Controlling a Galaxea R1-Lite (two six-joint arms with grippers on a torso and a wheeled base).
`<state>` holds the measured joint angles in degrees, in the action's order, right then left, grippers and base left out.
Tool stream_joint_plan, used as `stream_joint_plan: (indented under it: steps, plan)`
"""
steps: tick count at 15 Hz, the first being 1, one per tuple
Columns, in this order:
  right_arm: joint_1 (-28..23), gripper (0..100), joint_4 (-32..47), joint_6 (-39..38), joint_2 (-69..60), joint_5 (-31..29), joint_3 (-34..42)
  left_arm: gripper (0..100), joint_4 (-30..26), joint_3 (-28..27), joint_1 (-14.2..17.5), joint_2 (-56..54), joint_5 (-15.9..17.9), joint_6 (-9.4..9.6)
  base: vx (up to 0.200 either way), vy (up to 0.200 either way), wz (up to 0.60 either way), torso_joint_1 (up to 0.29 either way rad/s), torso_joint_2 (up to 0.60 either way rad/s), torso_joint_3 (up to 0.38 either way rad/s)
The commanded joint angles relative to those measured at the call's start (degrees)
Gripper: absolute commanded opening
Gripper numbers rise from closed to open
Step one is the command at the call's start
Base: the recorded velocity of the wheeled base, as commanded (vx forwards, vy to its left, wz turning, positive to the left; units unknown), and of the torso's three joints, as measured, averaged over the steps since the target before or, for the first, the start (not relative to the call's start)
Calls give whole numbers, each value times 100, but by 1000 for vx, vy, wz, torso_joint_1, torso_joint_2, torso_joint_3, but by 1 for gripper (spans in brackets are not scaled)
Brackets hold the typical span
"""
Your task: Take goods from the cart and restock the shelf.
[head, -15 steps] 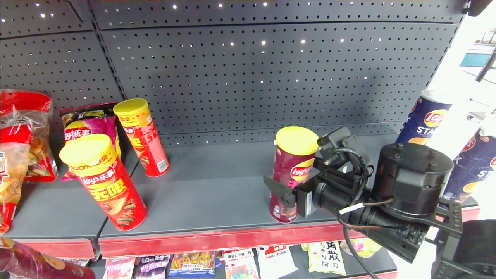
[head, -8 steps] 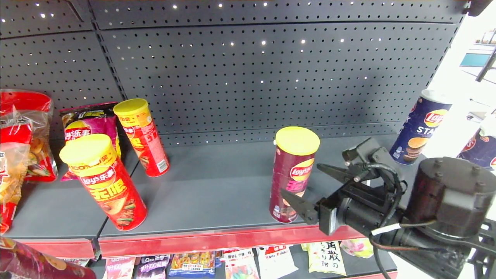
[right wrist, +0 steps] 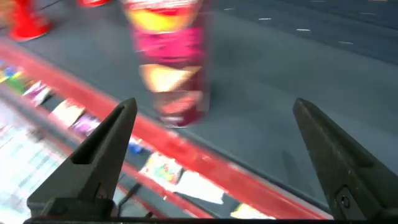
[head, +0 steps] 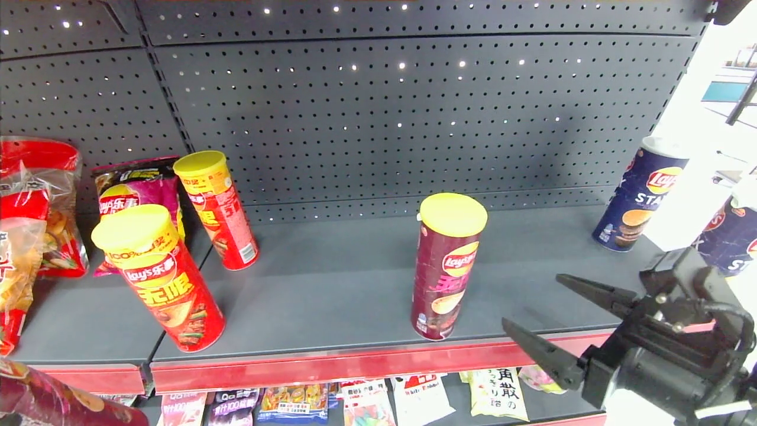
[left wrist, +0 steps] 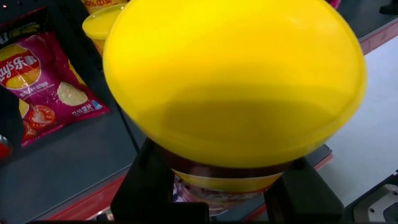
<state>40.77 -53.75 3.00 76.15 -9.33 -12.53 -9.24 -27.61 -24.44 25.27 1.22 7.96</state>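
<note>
A maroon chip can with a yellow lid (head: 446,266) stands upright near the front of the grey shelf (head: 331,290); the right wrist view shows it (right wrist: 171,68) blurred. My right gripper (head: 532,300) hangs open to the right of that can, at the shelf's red front edge, with nothing between its fingers (right wrist: 214,102). My left gripper (left wrist: 224,193) is shut on a second maroon can with a yellow lid (left wrist: 233,74), whose body pokes in at the lower left corner of the head view (head: 59,402).
Two red chip cans (head: 159,278) (head: 216,207) and snack bags (head: 136,195) (head: 29,225) stand on the shelf's left part. Blue cans (head: 641,195) (head: 730,236) stand at its right end. A perforated back panel (head: 378,118) closes the rear. Packets (head: 366,402) fill the lower shelf.
My right gripper, which was around the maroon can on the shelf, has drawn back to the right and toward the shelf front, leaving the can standing.
</note>
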Motion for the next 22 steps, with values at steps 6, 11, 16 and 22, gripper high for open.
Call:
stream_joint_plan:
  steps: [6,11,16,22]
  plan:
    - [-1299,100,31,430,-1147,950,594,0,1,81,-8,92,1,-31,0,0,0,0,0,0]
    - [-2705,100,1991,561,-2984,862,409,0,256,-139,-8,531,142,-216,0,0,0,0,0,0]
    - [-3874,100,6781,368,-5541,827,-1085,0,555,-130,-8,883,485,-242,0,0,0,0,0,0]
    - [-4674,100,8029,324,-7062,906,-786,0,564,-130,-8,892,608,-251,0,0,0,0,0,0]
